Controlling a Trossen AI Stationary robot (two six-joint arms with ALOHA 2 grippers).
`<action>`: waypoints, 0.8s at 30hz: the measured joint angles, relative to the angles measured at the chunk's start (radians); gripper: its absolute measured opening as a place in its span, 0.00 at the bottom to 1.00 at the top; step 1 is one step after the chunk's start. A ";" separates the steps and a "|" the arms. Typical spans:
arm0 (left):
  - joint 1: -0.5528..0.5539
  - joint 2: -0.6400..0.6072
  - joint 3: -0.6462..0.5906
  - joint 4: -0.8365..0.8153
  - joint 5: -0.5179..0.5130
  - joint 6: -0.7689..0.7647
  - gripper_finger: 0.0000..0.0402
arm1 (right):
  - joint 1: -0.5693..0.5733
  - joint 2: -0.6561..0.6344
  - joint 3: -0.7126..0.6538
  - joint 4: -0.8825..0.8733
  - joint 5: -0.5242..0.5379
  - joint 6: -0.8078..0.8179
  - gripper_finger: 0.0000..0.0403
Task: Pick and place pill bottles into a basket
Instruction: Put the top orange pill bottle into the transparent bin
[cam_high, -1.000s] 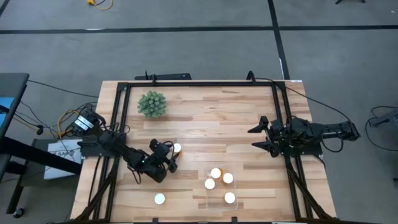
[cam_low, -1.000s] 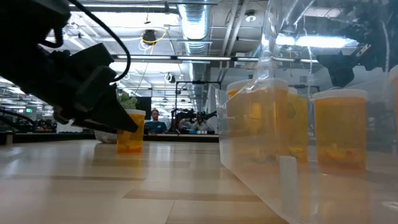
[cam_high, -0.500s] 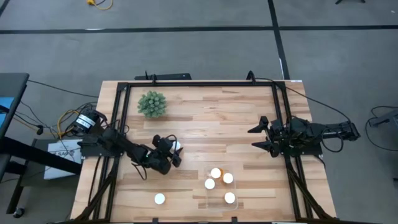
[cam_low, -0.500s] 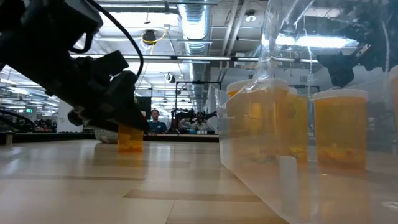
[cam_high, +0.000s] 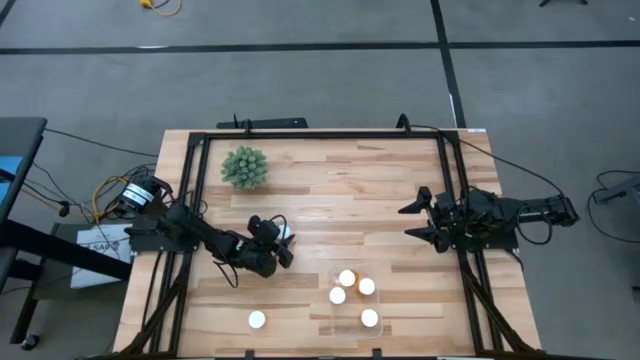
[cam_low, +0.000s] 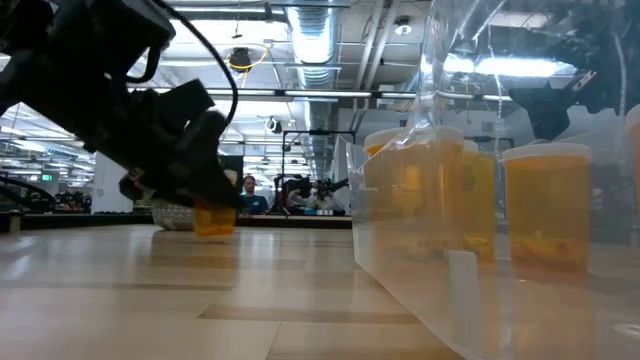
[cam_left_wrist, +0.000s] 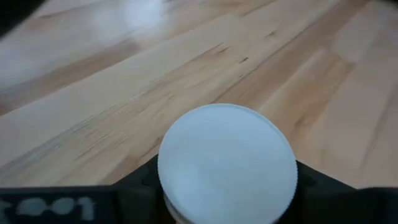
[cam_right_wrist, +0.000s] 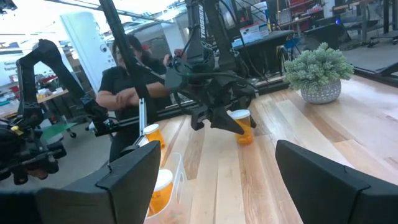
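Four pill bottles already stand inside the clear basket at the near middle of the counter, so by my count two of the six are left. The left gripper has its jaws shut on a fifth bottle, left of the basket and nearer the counter's centre, while a sixth bottle stands alone near the front edge, left of the basket. The right gripper waits at the right side with jaws wide and empty, so I judge the job about two-thirds done.
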 joint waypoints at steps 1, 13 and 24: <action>0.000 0.000 0.000 0.030 0.001 0.023 0.38 | 0.000 0.000 0.000 0.000 0.000 0.000 0.77; 0.004 0.000 0.191 0.123 0.082 0.235 0.41 | 0.000 0.000 0.000 0.000 0.000 0.000 0.77; -0.060 -0.001 0.431 0.124 0.261 0.381 0.40 | 0.000 0.000 0.000 0.000 0.000 0.000 0.77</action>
